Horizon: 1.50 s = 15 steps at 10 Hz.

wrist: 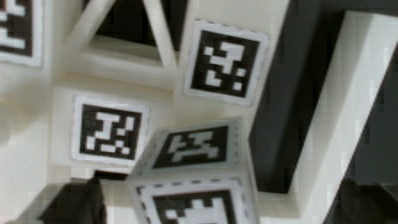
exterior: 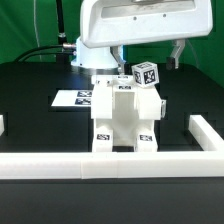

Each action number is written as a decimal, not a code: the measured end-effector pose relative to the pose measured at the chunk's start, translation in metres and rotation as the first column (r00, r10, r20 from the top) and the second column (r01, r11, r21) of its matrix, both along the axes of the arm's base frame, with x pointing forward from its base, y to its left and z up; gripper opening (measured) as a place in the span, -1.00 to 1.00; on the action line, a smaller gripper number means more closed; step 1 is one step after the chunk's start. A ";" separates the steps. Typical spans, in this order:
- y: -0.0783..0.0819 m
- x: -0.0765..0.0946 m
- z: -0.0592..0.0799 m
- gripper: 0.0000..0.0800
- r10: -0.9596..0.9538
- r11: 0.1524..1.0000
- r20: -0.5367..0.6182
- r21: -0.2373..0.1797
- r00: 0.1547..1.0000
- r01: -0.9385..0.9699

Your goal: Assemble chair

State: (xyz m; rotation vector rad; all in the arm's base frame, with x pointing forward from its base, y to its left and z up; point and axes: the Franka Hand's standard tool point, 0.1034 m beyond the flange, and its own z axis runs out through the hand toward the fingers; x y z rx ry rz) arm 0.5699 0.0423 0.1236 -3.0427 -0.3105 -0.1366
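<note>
The partly built white chair [exterior: 125,122] stands in the middle of the black table, against the low front rail, with tags on its lower front. A small tagged block of it [exterior: 146,73] sticks up at the top on the exterior view's right. My gripper [exterior: 148,62] hangs right over that block, one finger on each side and clear of it, so it looks open. The wrist view is filled with close white chair parts [wrist: 107,135] carrying several tags. One tagged face [wrist: 192,203] lies between my dark fingers [wrist: 68,200], and my gripper [wrist: 205,212] straddles it.
The marker board [exterior: 75,98] lies flat behind the chair on the exterior view's left. The long low white border rail [exterior: 60,166] runs along the front, with a side piece [exterior: 206,128] on the right. A black cable hangs at the back left.
</note>
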 end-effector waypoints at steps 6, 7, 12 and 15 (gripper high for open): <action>-0.006 0.000 -0.001 -0.29 -0.050 0.999 -0.006 0.002 0.999 0.050; -0.006 0.000 -0.001 -0.29 -0.052 0.999 -0.006 0.002 0.999 0.052; 0.003 0.001 -0.002 -0.29 -0.473 0.880 -0.055 0.022 0.879 0.475; 0.011 0.001 -0.002 -0.29 -0.672 0.737 -0.078 0.032 0.737 0.675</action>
